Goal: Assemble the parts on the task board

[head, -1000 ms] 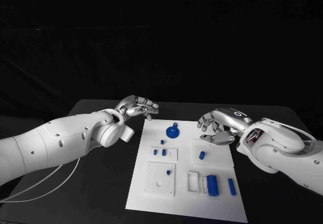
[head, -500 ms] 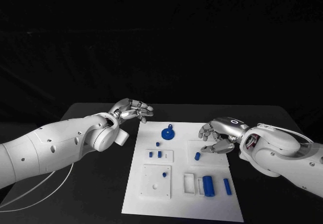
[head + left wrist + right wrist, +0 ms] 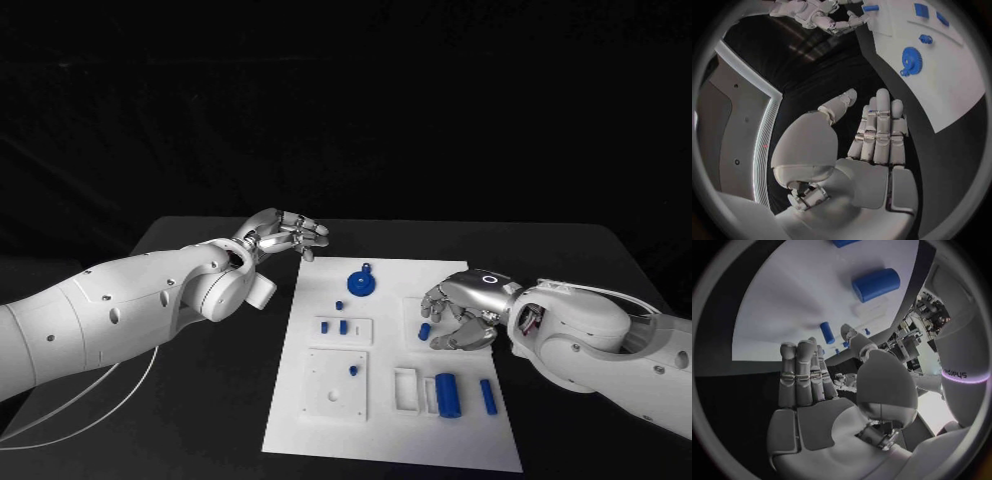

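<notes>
The white task board [image 3: 389,440] lies in the middle of the black table. On it are a blue gear [image 3: 362,284], several small blue pegs [image 3: 346,326], a short blue cylinder [image 3: 424,332], a large blue cylinder [image 3: 449,395] and a blue rod [image 3: 489,397]. My right hand [image 3: 462,310] hovers at the board's right side, fingertips pointing down just beside the short cylinder and holding nothing. The right wrist view has its fingers [image 3: 804,375] close together in front of the board [image 3: 792,295]. My left hand [image 3: 289,235] hangs off the board's far left corner, holding nothing, its fingers [image 3: 879,130] straight.
White raised blocks with slots [image 3: 340,385] sit on the board's near half. A white cable [image 3: 87,410] trails on the table at the left. In the left wrist view the gear [image 3: 911,59] and my right hand [image 3: 826,17] lie beyond the left fingertips.
My right hand has drawn back toward me and come down beside the short blue cylinder. My left hand has stayed near the board's far left corner.
</notes>
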Tool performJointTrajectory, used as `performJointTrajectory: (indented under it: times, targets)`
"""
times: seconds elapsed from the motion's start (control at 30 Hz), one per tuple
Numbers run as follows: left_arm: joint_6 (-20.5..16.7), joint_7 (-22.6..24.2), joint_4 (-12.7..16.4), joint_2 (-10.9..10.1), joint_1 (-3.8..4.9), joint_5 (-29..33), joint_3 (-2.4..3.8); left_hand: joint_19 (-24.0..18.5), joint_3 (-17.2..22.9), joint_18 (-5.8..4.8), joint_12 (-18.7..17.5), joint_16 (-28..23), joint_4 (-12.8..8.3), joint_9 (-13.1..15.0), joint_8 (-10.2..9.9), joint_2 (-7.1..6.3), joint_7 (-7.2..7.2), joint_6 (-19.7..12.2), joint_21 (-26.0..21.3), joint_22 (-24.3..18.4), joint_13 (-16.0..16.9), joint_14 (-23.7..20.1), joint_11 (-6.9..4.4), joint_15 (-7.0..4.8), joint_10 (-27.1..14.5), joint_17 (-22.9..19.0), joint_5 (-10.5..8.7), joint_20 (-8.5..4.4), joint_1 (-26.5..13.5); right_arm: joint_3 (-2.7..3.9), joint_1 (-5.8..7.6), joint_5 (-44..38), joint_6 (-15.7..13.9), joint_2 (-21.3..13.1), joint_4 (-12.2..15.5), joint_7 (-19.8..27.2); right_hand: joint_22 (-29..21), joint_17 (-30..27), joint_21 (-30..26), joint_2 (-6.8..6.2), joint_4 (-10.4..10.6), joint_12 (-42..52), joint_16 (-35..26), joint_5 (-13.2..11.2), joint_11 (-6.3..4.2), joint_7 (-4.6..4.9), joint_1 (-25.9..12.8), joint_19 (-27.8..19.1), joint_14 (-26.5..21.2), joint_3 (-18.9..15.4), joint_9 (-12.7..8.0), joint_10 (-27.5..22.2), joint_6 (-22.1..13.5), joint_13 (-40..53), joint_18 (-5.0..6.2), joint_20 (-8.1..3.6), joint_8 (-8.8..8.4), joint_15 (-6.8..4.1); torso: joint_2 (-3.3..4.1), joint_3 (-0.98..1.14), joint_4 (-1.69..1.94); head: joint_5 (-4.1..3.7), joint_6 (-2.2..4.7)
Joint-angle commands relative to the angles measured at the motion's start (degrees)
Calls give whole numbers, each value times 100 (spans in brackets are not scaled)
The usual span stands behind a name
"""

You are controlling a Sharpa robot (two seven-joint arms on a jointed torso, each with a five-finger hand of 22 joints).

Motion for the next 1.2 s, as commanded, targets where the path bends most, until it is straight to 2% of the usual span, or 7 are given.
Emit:
performJointTrajectory:
  times: [0.03,0.13,0.37,0.6,0.83,1.03,1.2]
  targets:
    - [78,68,12,5,1,42,4,44,-30,79,-12,-37,0,-6,7,42,-8,-36,-29,10,-6,46,-2,-5,-34,7,20,-5,-25,-6,-19,-203,181,42,29,-11,80,-21,-13,33,32,45,30,-166,63,38,141,5,-5,115,-10,9,80,-18,317,-10,33,-31,1,-5,1,8,-19]
    - [80,67,13,-2,1,42,3,45,-30,79,-13,-39,0,-6,7,44,-7,-37,-29,10,-7,47,-2,-5,-35,9,20,-5,-25,-13,-33,-247,159,90,25,-13,77,-47,-12,37,108,77,50,-353,36,60,352,32,11,382,-9,110,160,-28,317,-14,77,-59,2,-5,5,15,-34]
    - [82,67,13,-7,1,43,3,45,-30,79,-12,-41,1,-7,8,45,-7,-38,-31,11,-8,47,-2,-5,-36,13,20,-5,-25,-18,-66,-309,88,158,5,-26,84,-78,7,78,299,112,85,-356,-2,31,612,71,42,957,-1,249,250,-34,317,-20,137,-96,1,-6,2,29,-56]
    - [82,64,13,-11,1,43,3,46,-31,79,-12,-43,2,-7,8,48,-7,-39,-32,12,-8,48,-2,-5,-36,16,20,-4,-26,-19,-83,-360,88,220,-5,-23,93,-97,31,167,387,146,107,-358,-32,-1,689,84,55,1214,12,354,327,-26,317,-25,189,-122,2,-2,-1,44,-71]
    - [86,60,14,-16,1,43,3,47,-31,80,-12,-45,3,-7,8,51,-6,-40,-32,12,-9,48,-1,-4,-36,19,21,-4,-26,-19,-94,-510,28,240,-6,-64,100,-109,63,306,461,254,132,-358,-109,-79,720,102,77,1411,52,573,506,39,317,-31,294,-194,1,1,-2,59,-91]
    - [87,59,17,-19,1,43,3,48,-31,80,-12,-48,4,-8,9,53,-6,-42,-34,13,-10,49,-1,-4,-37,22,21,-4,-27,-19,-107,-608,-10,292,-7,-116,103,-114,110,266,444,304,163,-359,-158,-129,711,126,88,1508,83,683,613,93,317,-53,359,-243,1,1,-5,61,-99]
    - [83,56,16,-24,1,43,3,49,-30,81,-12,-50,3,-8,9,55,-6,-44,-35,14,-11,49,-2,-5,-37,25,22,-5,-24,-19,-135,-684,-50,301,-6,-171,101,-113,137,297,406,344,190,-358,-193,-168,761,143,106,1628,116,767,700,138,317,-67,412,-276,2,0,1,67,-115]
